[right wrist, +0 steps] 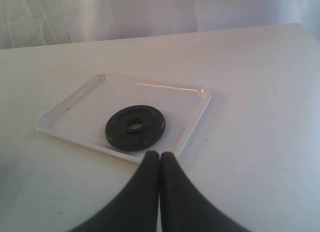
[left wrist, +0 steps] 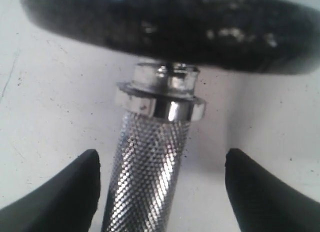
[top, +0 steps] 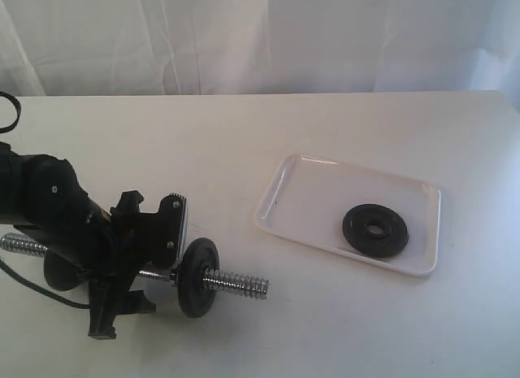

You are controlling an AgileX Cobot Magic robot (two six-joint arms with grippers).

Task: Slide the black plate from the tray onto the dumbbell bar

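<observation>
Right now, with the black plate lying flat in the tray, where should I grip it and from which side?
Probably from above. The black plate lies flat in the tray, so its edge sits low against the tray floor. Put one finger through the centre hole and the other outside the rim.

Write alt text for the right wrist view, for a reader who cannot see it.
A black plate with a centre hole lies flat in a shallow white tray on a white table. In front, the right hand, its two black fingers pressed together, points toward the tray.
</observation>
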